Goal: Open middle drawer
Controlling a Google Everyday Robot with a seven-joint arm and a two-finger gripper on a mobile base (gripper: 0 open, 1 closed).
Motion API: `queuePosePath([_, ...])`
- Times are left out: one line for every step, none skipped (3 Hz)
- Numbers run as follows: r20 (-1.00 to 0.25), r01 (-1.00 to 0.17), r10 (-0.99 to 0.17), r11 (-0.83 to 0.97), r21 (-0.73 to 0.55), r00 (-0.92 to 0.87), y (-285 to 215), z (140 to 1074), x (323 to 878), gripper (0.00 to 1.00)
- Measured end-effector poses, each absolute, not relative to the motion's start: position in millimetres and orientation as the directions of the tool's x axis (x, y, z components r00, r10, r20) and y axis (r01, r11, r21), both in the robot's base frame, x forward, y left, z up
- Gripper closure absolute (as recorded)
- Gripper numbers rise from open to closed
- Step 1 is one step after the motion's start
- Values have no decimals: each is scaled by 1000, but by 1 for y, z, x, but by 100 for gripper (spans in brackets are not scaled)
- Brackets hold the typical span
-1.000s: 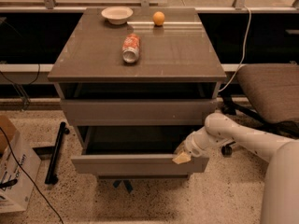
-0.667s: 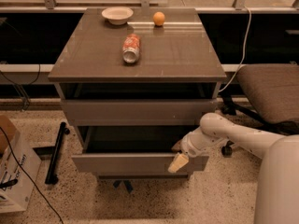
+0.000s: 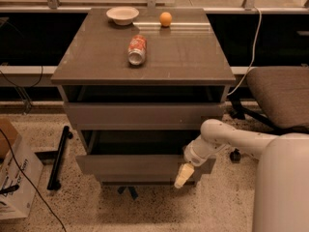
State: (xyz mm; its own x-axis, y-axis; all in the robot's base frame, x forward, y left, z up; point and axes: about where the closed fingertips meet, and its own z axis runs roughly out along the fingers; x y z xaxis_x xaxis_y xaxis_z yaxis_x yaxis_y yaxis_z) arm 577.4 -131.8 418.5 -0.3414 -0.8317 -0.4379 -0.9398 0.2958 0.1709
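Note:
The middle drawer [image 3: 130, 165] is a wide grey-brown flat front, pulled out from the cabinet with a dark gap showing above it. The taller uppermost drawer [image 3: 140, 115] sits above it, and the lowest drawer [image 3: 140, 179] shows as a thin strip below. My gripper [image 3: 182, 175] hangs tip down in front of the right end of the middle drawer's front, at its lower edge. My white arm [image 3: 227, 137] reaches in from the right.
On the cabinet top [image 3: 193, 57] lie a soda can [image 3: 137, 49] on its side, a white bowl [image 3: 122, 15] and an orange ball [image 3: 165, 19]. A brown chair [image 3: 282, 93] stands at the right. A cardboard box [image 3: 14, 182] and a black bar [image 3: 59, 156] are on the floor at the left.
My gripper has dropped down and slightly left, from the upper edge of the middle drawer's front to its lower edge. The drawer has slid in a little.

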Motion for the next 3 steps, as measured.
queuePosePath([-370,-938,-865,277,209,-338,-132,407,563,17])
queuePosePath([-370,-938,-865,277,209,-338,-132,414,563,48])
queuePosePath([-370,-938,-865,278,209,-338,-132,417,563,71])
